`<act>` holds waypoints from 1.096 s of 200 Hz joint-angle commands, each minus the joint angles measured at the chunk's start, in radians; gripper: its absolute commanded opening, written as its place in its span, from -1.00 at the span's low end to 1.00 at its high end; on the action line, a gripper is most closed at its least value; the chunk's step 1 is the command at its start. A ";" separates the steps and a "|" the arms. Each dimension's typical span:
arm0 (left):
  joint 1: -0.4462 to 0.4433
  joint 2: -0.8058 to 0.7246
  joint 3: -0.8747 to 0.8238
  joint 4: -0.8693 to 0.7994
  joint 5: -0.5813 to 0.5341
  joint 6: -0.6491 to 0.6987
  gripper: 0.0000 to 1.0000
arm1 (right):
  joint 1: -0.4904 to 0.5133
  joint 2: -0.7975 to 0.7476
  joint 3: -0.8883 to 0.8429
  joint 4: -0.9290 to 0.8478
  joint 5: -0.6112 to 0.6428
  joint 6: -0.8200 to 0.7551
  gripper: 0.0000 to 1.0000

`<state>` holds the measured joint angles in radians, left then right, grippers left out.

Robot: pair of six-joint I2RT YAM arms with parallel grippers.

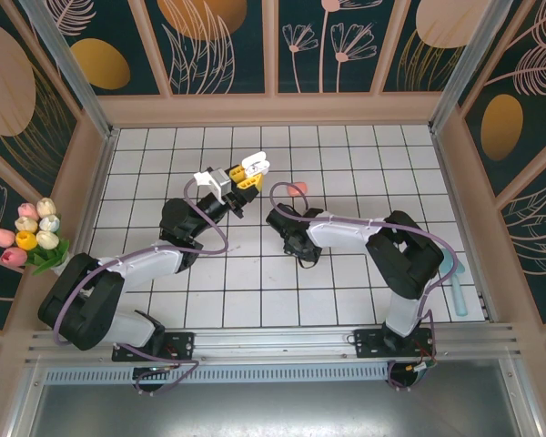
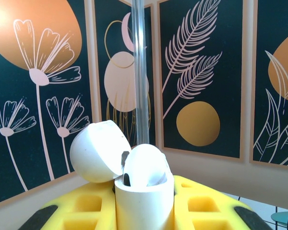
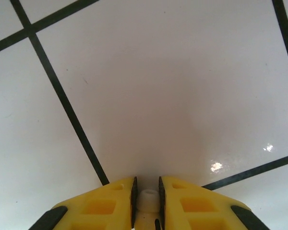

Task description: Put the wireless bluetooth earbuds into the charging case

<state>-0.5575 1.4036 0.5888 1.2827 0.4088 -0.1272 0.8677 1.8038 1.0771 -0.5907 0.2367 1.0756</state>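
The left pincer (image 2: 145, 218) is gripping the open-lidded charging case (image 2: 144, 196) between its fingers; the right pincer (image 3: 147, 186), nearly closed, is pinching a white earbud (image 3: 148, 200) at its tips over the tabletop (image 3: 149, 96).

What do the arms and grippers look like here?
Both the left arm and right arm: white links, black joints, a purple cable looped alongside. The left gripper and right gripper: yellow fingers with square pockets, black trim.

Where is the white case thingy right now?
The white plastic charging case, its round lid open, is gripped in the left end effector; from above, it hangs mid-table, just left of a small salmon-pink object.
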 commanded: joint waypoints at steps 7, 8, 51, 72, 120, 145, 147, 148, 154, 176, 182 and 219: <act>-0.007 -0.012 -0.009 0.046 -0.008 0.012 -1.00 | 0.010 -0.008 0.011 0.013 0.024 -0.172 -0.57; -0.007 -0.012 -0.009 0.046 -0.008 0.012 -1.00 | 0.009 -0.009 0.011 0.014 0.027 -0.176 -0.57; -0.007 -0.022 -0.010 0.037 -0.011 0.012 -1.00 | -0.003 -0.074 0.015 -0.003 0.078 -0.284 -0.38; -0.007 -0.025 -0.009 0.032 -0.009 0.012 -1.00 | -0.021 -0.126 -0.014 0.036 0.046 -0.267 -0.30; -0.006 -0.032 -0.007 0.027 -0.011 0.009 -1.00 | -0.022 -0.134 -0.029 0.070 -0.016 -0.192 0.03; -0.006 -0.036 -0.007 0.024 -0.011 0.006 -1.00 | -0.022 -0.057 0.030 -0.016 0.035 -0.174 0.13; -0.007 -0.037 -0.009 0.023 -0.011 0.006 -1.00 | -0.022 -0.051 0.033 -0.022 0.037 -0.175 0.14; -0.007 -0.037 -0.009 0.022 -0.011 0.006 -1.00 | -0.022 -0.048 0.035 -0.025 0.037 -0.176 0.14; -0.007 -0.040 -0.009 0.019 -0.012 0.007 -1.00 | -0.023 -0.030 0.044 -0.035 0.045 -0.177 0.14; -0.006 -0.052 -0.014 0.015 -0.013 0.008 -1.00 | -0.026 0.012 0.054 -0.045 0.052 -0.194 0.15; -0.007 -0.054 -0.014 0.012 -0.014 0.009 -1.00 | -0.026 0.019 0.055 -0.049 0.054 -0.197 0.15; -0.006 -0.061 -0.017 0.009 -0.016 0.011 -1.00 | -0.026 0.043 0.046 -0.057 0.061 -0.213 0.15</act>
<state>-0.5575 1.3647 0.5785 1.2743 0.4061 -0.1272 0.8413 1.8301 1.1122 -0.5926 0.2657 0.8730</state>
